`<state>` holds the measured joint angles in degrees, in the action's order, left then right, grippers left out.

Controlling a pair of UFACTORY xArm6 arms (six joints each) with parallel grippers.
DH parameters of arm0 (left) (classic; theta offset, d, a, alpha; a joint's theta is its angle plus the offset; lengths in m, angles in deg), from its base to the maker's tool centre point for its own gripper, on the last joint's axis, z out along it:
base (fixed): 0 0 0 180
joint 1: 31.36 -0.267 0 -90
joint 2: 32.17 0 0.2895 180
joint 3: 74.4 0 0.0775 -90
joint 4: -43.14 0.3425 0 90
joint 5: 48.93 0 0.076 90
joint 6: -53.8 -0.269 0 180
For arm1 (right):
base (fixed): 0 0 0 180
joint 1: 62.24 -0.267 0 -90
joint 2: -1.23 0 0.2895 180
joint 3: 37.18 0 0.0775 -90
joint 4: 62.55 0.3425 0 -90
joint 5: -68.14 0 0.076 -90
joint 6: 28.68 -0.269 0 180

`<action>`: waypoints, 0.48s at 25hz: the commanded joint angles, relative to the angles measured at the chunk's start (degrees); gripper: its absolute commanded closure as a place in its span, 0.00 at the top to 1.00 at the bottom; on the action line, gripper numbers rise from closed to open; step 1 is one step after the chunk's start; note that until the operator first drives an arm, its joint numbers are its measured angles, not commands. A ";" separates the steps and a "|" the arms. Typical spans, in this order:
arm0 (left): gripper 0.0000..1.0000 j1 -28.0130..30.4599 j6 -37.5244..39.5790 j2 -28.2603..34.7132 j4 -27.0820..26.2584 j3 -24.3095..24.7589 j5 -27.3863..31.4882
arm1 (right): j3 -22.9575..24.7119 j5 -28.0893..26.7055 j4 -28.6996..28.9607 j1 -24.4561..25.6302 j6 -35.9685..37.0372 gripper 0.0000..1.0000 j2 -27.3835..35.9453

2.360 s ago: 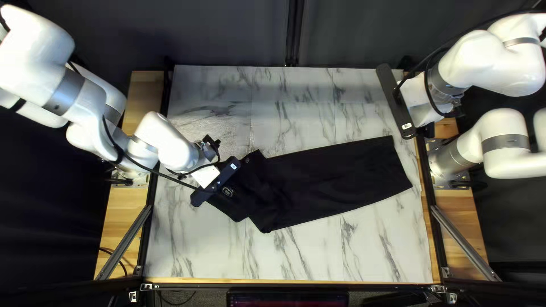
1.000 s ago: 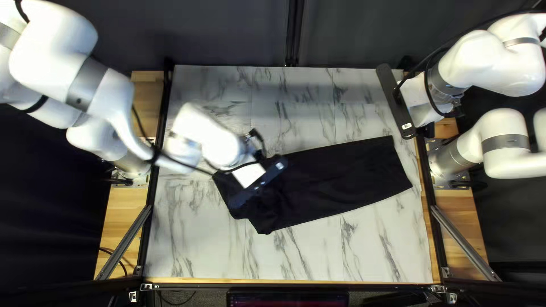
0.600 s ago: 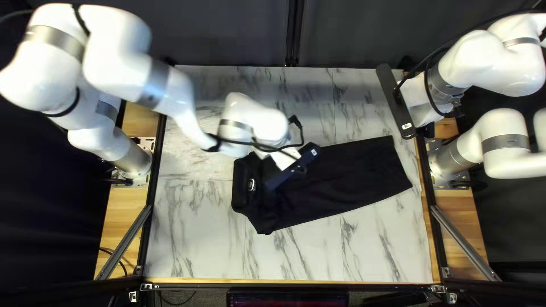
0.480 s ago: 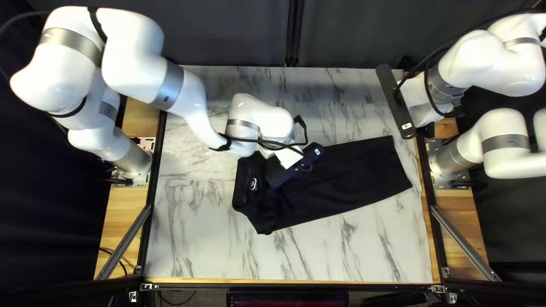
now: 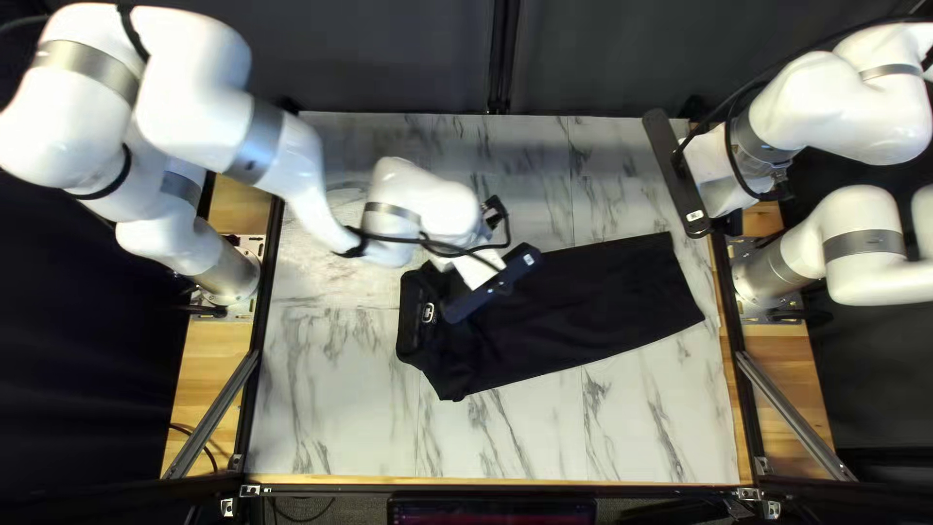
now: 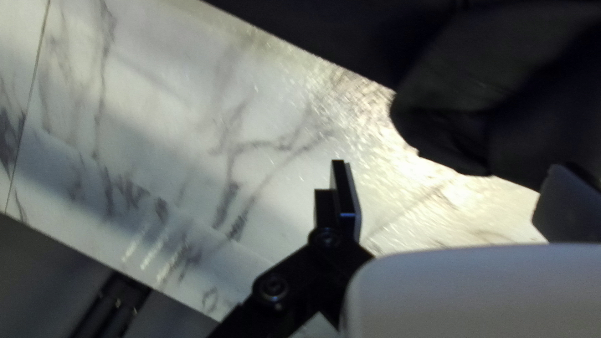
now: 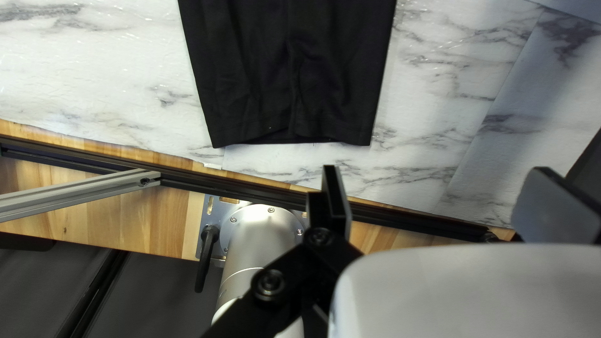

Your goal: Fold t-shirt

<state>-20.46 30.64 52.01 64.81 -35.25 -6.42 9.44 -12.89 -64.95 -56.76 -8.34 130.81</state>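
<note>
The black t-shirt (image 5: 583, 301) lies as a long folded strip slanting across the table, its bunched end with a small white mark at the left. Over the shirt's left part is my left gripper (image 5: 491, 285), hiding some cloth. In the left wrist view my left gripper (image 6: 455, 199) is open, its fingers wide apart with nothing held, and the dark t-shirt (image 6: 451, 134) is ahead. My right gripper (image 5: 678, 175) hangs beyond the shirt's right end. The right wrist view shows my right gripper (image 7: 443, 200) open and empty, with the t-shirt's straight end (image 7: 291, 106) ahead of it.
The marble-patterned table (image 5: 525, 428) has bare surface in front of and behind the shirt. Black rails (image 5: 724, 292) run along its sides beside wooden strips (image 5: 209, 389). My left arm reaches over the table's far left part.
My left arm swung right over the shirt, then drew slightly back left. The shirt's left end has moved in rightward and sits more compactly. The right arm has stayed still.
</note>
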 commanded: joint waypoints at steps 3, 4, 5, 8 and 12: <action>1.00 14.20 23.55 2.11 6.56 5.19 0.39 | 0.00 0.00 0.00 0.00 0.00 1.00 0.00; 1.00 15.25 25.45 1.85 7.03 5.32 0.18 | 0.00 0.00 0.00 0.00 0.00 1.00 0.00; 1.00 16.31 27.15 1.37 7.37 5.18 -0.08 | 0.00 0.00 0.00 0.00 0.00 1.00 0.00; 1.00 19.52 32.43 -1.27 8.25 3.97 -1.73 | 0.00 0.00 0.00 0.00 0.00 1.00 0.00; 1.00 21.44 38.11 -3.02 8.57 4.51 -3.77 | 0.00 0.00 0.00 0.00 0.00 1.00 0.00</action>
<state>-0.22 64.83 50.05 72.95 -31.30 -8.53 9.44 -12.89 -64.95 -56.76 -8.34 130.81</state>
